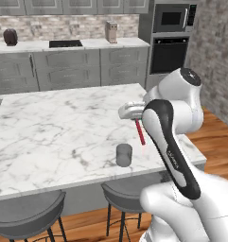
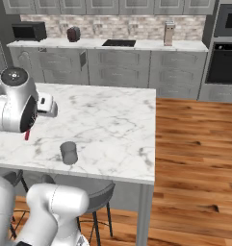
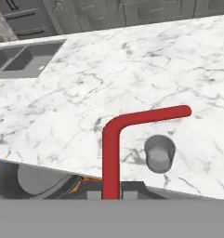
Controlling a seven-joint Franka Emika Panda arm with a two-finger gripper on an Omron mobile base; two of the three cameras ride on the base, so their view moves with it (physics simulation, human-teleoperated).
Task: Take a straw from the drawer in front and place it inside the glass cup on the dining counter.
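My gripper (image 3: pixel 111 195) is shut on the red straw (image 3: pixel 110 153), which rises from between the fingertips and bends to the right at its top. The straw (image 1: pixel 140 132) hangs from the hand (image 1: pixel 132 111) above the dining counter (image 1: pixel 54 123), up and to the left of the glass cup (image 1: pixel 124 155). The cup (image 3: pixel 159 154) stands upright near the counter's near edge, just right of the straw's stem and apart from it. From the right base camera, the cup (image 2: pixel 68 153) stands right of the straw's tip (image 2: pixel 27 136), which pokes out below the arm. The drawer is out of view.
Round grey stools (image 1: pixel 30 217) (image 1: pixel 127 191) stand under the counter's near edge. A sink (image 3: pixel 25 56) is set into the slab's far end. Grey cabinets, a wall oven (image 1: pixel 170 52) and a brick-backed worktop line the back wall. Wood floor (image 2: pixel 194 158) lies open to the right.
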